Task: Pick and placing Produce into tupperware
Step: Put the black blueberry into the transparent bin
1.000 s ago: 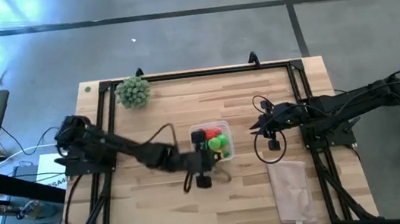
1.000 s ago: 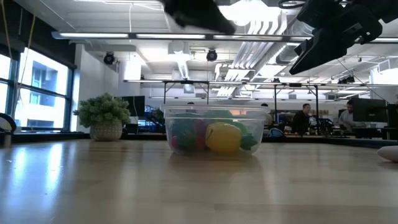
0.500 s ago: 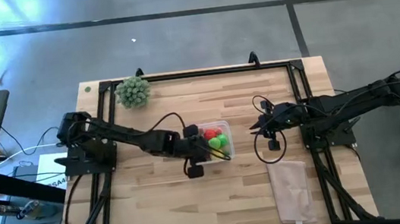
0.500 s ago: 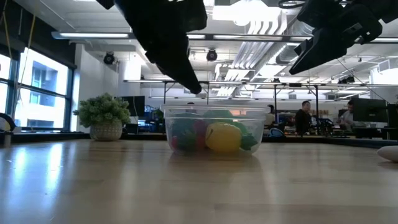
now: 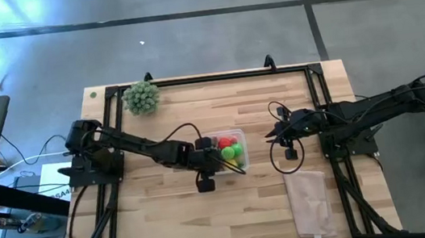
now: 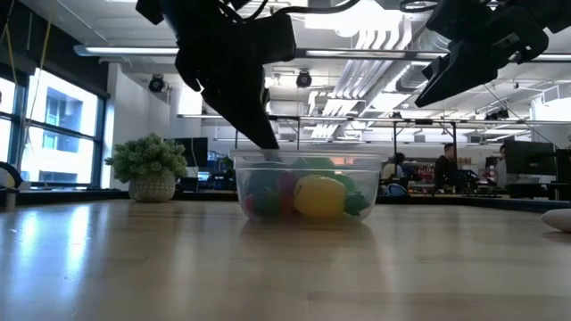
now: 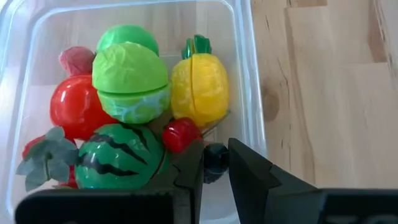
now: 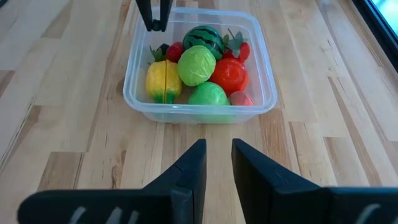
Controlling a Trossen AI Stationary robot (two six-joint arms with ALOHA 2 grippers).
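Hovering just inside the tupperware, left tool pinches a small dark berry between narrow fingers. Tub is crowded with produce; an off-centre release could bounce the berry onto the tabletop. Right tool, narrow and empty, waits apart.

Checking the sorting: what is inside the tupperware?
The tupperware holds a yellow pineapple, green cabbage, watermelon, red tomato and green ball. Anything beneath them is covered.
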